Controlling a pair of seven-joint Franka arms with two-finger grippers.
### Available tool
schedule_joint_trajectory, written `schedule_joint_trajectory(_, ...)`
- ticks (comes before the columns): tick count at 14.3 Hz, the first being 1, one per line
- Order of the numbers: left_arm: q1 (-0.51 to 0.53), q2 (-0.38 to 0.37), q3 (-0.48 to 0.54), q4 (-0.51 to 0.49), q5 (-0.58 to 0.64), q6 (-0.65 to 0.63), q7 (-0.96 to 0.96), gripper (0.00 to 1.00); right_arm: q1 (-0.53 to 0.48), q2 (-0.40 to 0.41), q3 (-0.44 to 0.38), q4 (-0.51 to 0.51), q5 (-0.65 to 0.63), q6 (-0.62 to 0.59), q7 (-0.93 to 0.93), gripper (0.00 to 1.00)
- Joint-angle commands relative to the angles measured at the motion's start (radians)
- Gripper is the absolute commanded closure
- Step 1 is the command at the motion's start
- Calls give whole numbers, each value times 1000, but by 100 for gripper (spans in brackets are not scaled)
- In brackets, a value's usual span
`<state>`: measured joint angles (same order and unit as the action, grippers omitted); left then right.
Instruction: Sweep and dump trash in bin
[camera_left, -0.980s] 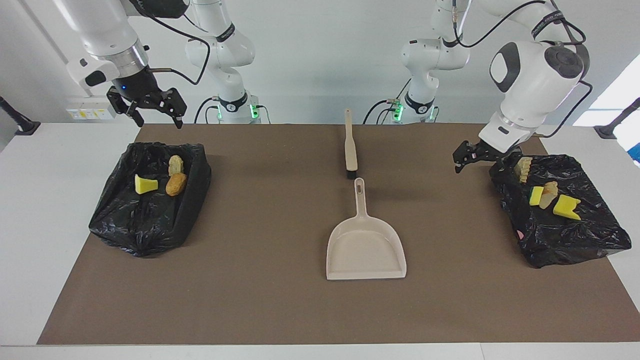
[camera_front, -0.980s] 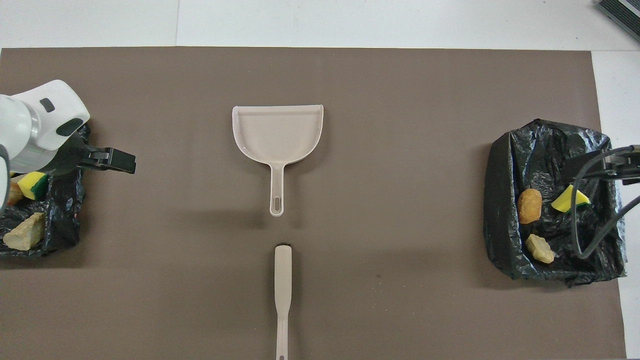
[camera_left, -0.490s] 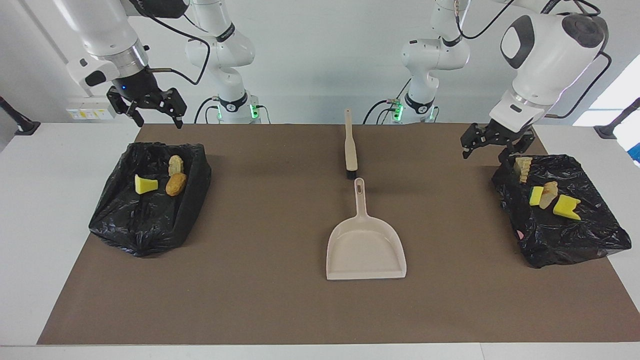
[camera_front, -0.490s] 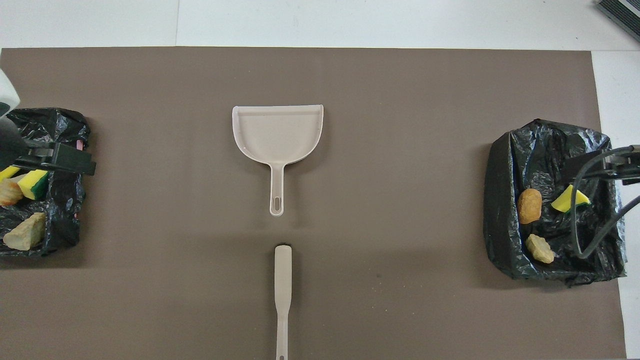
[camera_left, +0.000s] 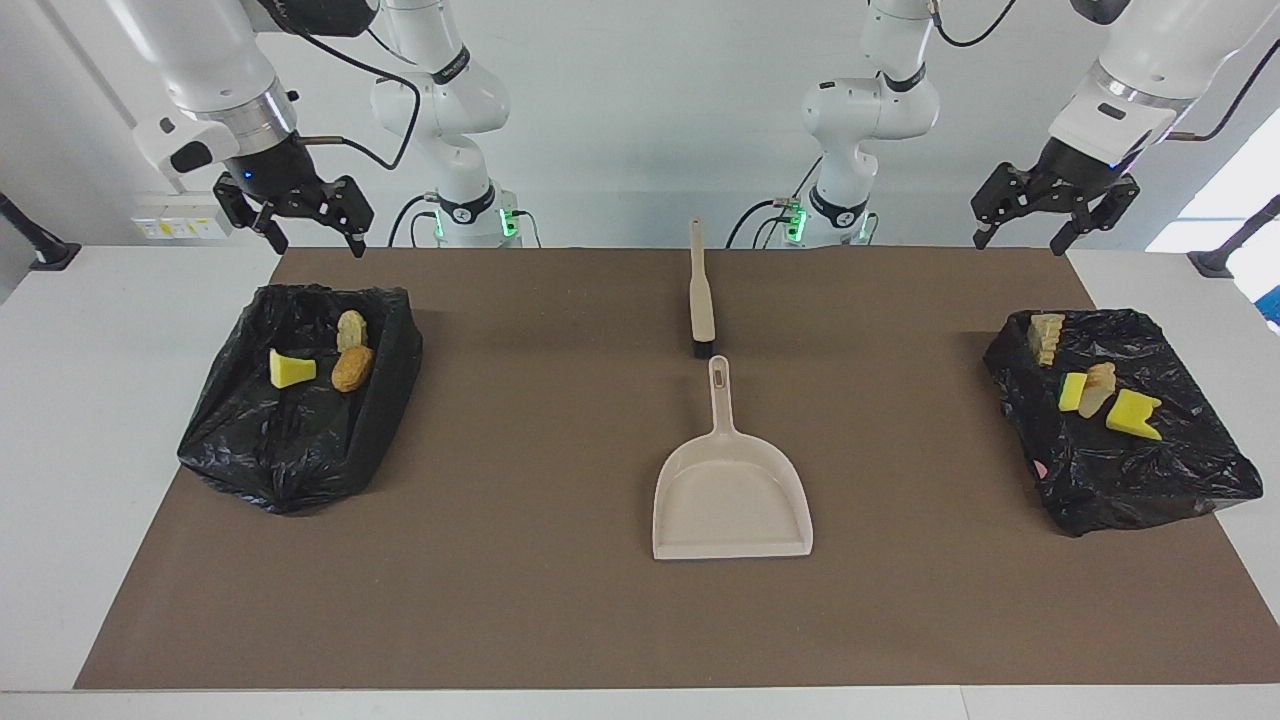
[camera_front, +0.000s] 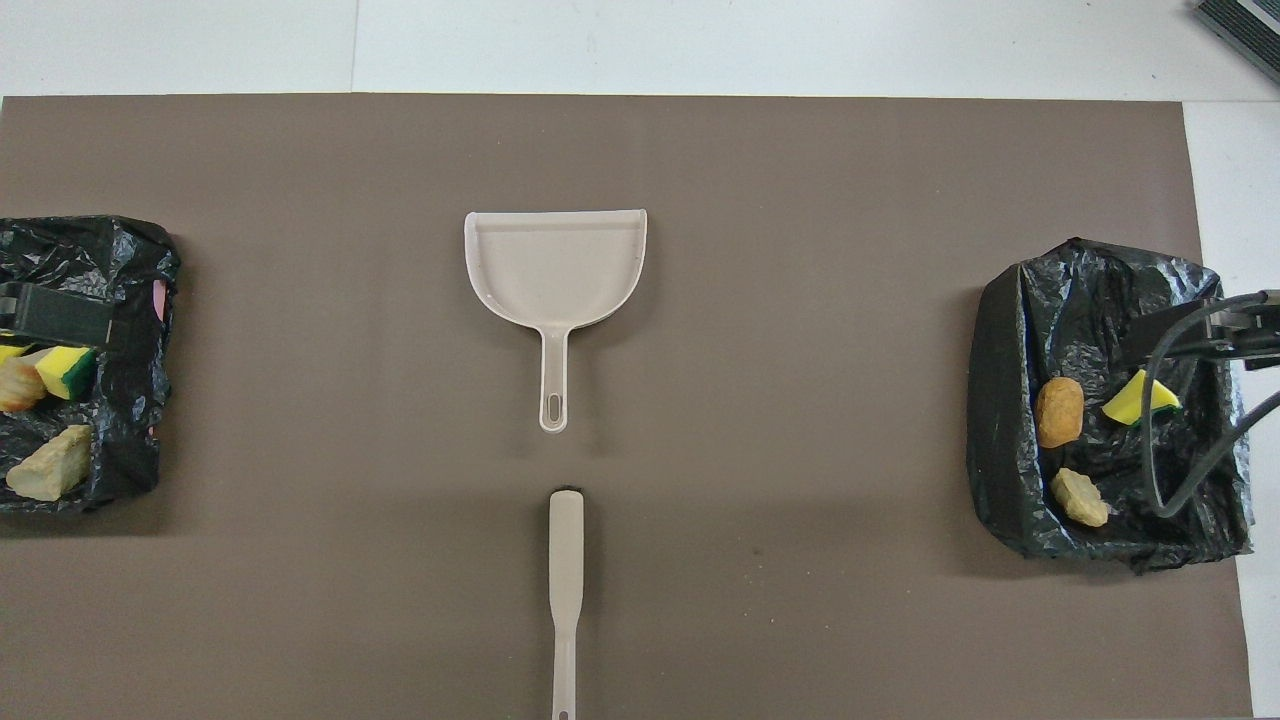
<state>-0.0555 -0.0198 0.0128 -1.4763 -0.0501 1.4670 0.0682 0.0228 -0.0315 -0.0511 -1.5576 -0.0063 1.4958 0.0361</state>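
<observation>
The trash lies in two black bag-lined bins. The bin (camera_left: 270, 450) at the right arm's end holds a yellow sponge wedge (camera_left: 290, 369), a tan chunk (camera_left: 351, 328) and an orange-brown chunk (camera_left: 352, 369). The bin (camera_left: 1130, 480) at the left arm's end holds a ridged tan chunk (camera_left: 1046, 337), a yellow-and-green sponge (camera_left: 1072, 391) and a yellow sponge bit (camera_left: 1132, 414). My right gripper (camera_left: 315, 240) hangs open and empty high over its bin's inner side. My left gripper (camera_left: 1020, 243) is open, empty and raised high by its bin's inner side.
A beige dustpan (camera_left: 730, 490) lies at the middle of the brown mat (camera_left: 520, 600), its handle pointing toward the robots. A beige brush (camera_left: 702, 290) lies in line with it, nearer to the robots. White tabletop borders the mat.
My left gripper has lifted up from the rim of its bin and moved slightly outward. The right arm has not moved.
</observation>
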Motion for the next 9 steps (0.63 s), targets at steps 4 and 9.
schedule_joint_trajectory(4, 3, -31, -20, -39, 10, 10, -2, 0, -3, -27, 3, -32, 3, 18, 19, 0)
schedule_joint_trajectory(9, 8, -31, -19, -49, 10, 62, -1, 0, -3, -27, 3, -33, 5, 17, 19, 0)
